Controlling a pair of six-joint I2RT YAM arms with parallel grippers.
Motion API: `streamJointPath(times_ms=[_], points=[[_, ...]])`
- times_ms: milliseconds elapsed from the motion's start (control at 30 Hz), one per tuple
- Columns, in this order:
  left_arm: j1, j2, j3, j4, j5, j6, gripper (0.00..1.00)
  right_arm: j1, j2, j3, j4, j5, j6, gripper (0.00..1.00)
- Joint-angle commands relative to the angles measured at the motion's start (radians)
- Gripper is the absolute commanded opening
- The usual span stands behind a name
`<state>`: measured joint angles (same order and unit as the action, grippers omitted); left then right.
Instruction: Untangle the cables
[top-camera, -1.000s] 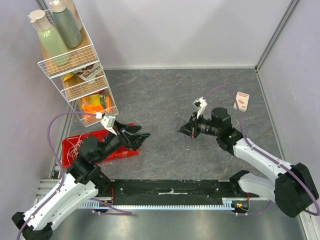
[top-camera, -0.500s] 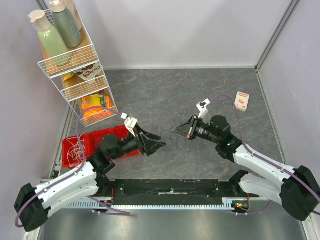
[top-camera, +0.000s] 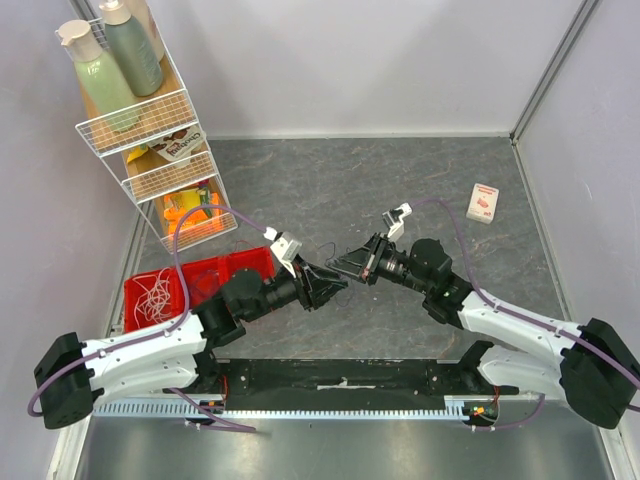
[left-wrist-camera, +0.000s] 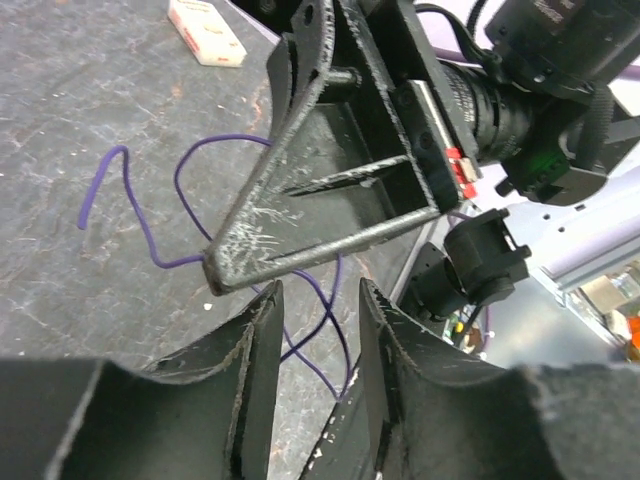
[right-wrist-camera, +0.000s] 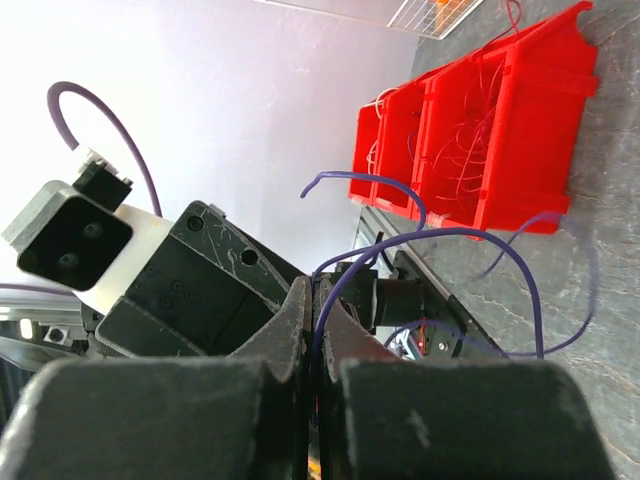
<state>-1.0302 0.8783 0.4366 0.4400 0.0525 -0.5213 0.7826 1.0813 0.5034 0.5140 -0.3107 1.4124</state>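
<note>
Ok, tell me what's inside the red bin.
The red bin holds a white cable bundle in its leftmost compartment in the top view, and thin red cables in another. The left arm covers part of it from above.

Your right gripper (left-wrist-camera: 212, 278) looks matt black plastic, scuffed with white scratches. The dark purple cable (right-wrist-camera: 455, 231) has smooth sheathing. The red bin (right-wrist-camera: 520, 130) is glossy plastic, the tabletop (top-camera: 300, 180) matt, stone-patterned.
</note>
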Motion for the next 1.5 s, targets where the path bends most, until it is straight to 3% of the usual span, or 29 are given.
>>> streamJointPath(times_ms=[0,33,133,167,200,233,300,333,467,700,833,1000,1167,1267,1467], points=[[-0.005,0.014,0.034,0.008,-0.08,0.07,0.37,0.021,0.012,0.029,0.075,0.025,0.039,0.0],[-0.007,0.019,0.04,0.002,-0.086,0.075,0.33,0.021,0.014,0.033,0.077,0.021,0.037,0.0],[-0.007,0.016,0.057,-0.058,-0.13,0.089,0.07,0.021,0.017,0.038,0.08,0.016,0.016,0.0],[-0.005,0.007,0.062,-0.087,-0.155,0.093,0.02,0.021,0.017,0.038,0.081,0.016,-0.004,0.07],[-0.005,-0.019,0.063,-0.108,-0.175,0.104,0.02,0.023,0.019,0.04,0.078,0.015,-0.033,0.27],[-0.007,-0.047,0.073,-0.153,-0.19,0.121,0.02,0.018,0.017,0.044,0.045,0.009,-0.077,0.59],[-0.005,-0.108,0.094,-0.229,-0.236,0.156,0.02,0.006,0.005,0.098,-0.12,0.013,-0.215,0.8],[-0.007,-0.14,0.123,-0.313,-0.265,0.171,0.02,0.003,-0.01,0.142,-0.244,0.033,-0.298,0.84],[-0.004,-0.235,0.247,-0.594,-0.443,0.216,0.02,0.003,-0.108,0.257,-0.558,0.247,-0.601,0.92],[0.001,-0.266,0.484,-0.955,-0.719,0.27,0.02,0.001,-0.247,0.215,-0.686,0.602,-0.888,0.98],[0.002,-0.3,0.502,-1.038,-0.94,0.309,0.02,0.0,-0.227,0.169,-0.684,0.656,-0.934,0.98],[0.005,-0.338,0.461,-1.07,-1.092,0.3,0.02,-0.002,-0.189,0.101,-0.623,0.628,-0.94,0.98],[0.027,-0.351,0.395,-1.122,-1.148,0.212,0.02,-0.005,-0.164,0.083,-0.614,0.602,-0.938,0.98],[0.094,-0.325,0.341,-1.132,-1.139,0.147,0.02,-0.006,-0.173,0.066,-0.603,0.588,-0.94,0.98],[0.513,-0.228,0.292,-1.047,-0.858,0.15,0.02,-0.014,-0.236,0.066,-0.652,0.593,-0.941,0.98]])
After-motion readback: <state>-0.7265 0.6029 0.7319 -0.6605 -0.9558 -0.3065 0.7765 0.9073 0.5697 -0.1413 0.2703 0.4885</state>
